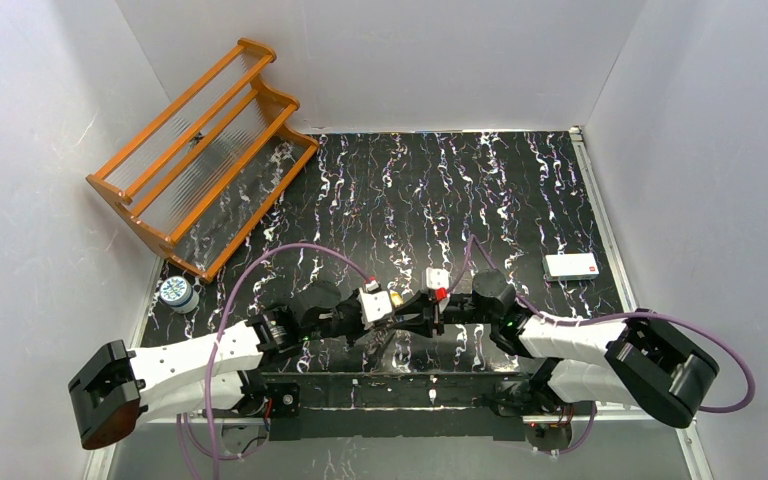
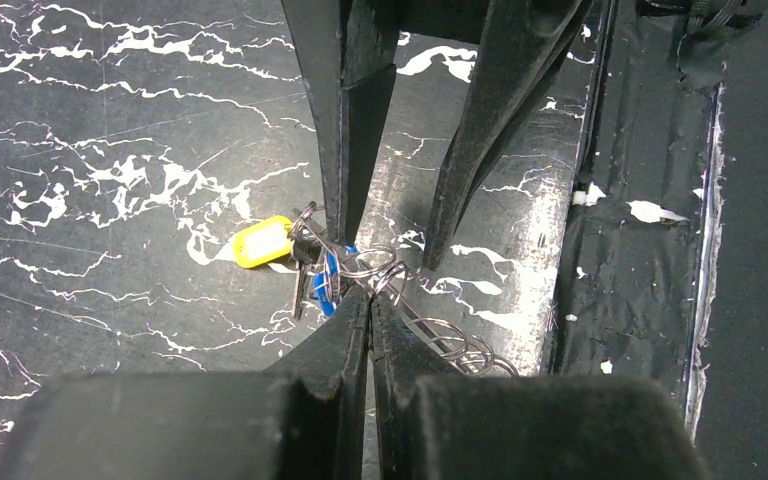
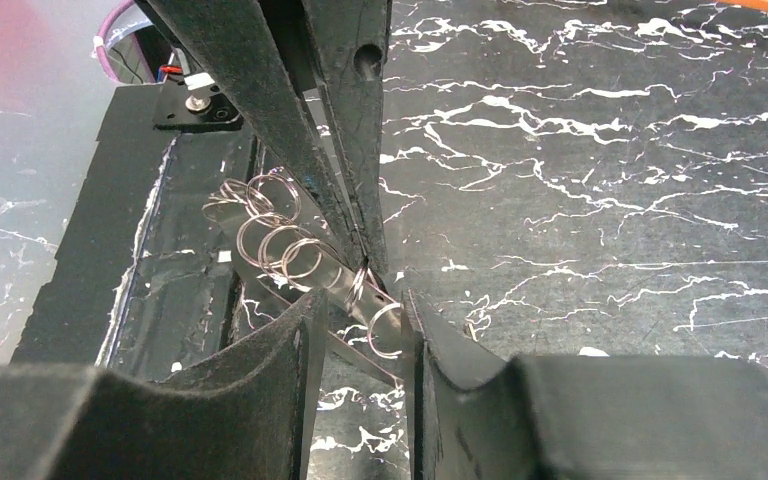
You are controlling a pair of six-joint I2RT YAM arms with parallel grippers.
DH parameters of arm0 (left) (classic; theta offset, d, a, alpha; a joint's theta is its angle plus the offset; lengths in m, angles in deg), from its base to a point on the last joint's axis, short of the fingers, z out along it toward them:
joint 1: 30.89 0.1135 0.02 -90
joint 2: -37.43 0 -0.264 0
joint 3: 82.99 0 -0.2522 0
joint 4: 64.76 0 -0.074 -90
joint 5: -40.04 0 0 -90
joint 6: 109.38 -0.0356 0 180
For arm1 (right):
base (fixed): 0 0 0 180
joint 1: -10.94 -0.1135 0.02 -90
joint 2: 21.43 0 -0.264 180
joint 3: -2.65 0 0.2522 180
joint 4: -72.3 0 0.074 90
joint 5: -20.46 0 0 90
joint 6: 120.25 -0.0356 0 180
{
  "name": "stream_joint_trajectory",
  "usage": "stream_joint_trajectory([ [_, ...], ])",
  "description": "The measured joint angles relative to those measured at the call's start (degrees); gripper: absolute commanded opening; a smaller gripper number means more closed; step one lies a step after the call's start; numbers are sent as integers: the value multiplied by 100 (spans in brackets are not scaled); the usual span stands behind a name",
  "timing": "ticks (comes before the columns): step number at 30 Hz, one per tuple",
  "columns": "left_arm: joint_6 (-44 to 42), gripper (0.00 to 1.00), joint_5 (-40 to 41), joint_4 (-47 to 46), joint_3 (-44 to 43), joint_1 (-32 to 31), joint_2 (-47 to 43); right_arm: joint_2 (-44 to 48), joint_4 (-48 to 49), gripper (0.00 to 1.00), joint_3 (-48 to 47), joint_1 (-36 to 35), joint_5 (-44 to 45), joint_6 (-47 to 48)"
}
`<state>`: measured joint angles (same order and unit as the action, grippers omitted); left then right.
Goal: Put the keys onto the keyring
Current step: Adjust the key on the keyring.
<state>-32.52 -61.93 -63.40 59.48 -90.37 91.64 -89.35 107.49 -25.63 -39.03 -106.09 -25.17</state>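
The keys hang in a small bunch above the black marbled table: a yellow-headed key (image 2: 260, 242), a blue one (image 2: 327, 279) and a dark one (image 2: 299, 288). The keyring (image 3: 272, 238) shows as several thin wire rings along a narrow metal strip, and it also appears in the left wrist view (image 2: 457, 345). My left gripper (image 2: 370, 298) is shut, pinching a wire ring right beside the keys. My right gripper (image 3: 360, 312) faces it with its jaws apart, one ring (image 3: 384, 331) and the strip lying between them. From above, both grippers (image 1: 408, 318) meet at the table's near middle.
An orange wooden rack (image 1: 200, 150) leans at the back left. A small round tin (image 1: 176, 292) stands at the left edge. A white card with a red mark (image 1: 571, 265) lies at the right. The raised black front ledge (image 2: 650, 260) runs just beside the rings.
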Motion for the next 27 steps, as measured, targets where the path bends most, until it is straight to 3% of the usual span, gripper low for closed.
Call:
stream_joint_trajectory([
  [11, -15, 0, 2, 20, -42, -4, 48, -337, 2, 34, -168, -37, 15, -37],
  [18, -13, 0, 2, -22, -42, -26, 70, -470, 7, 19, -223, -44, -90, -63],
  [22, -13, 0, 20, -39, -44, -26, 68, -496, 2, 1, -223, -44, -98, -63],
  [27, -13, 0, 63, 4, -44, -28, 35, -522, -214, 1, -345, -42, -94, -44],
])
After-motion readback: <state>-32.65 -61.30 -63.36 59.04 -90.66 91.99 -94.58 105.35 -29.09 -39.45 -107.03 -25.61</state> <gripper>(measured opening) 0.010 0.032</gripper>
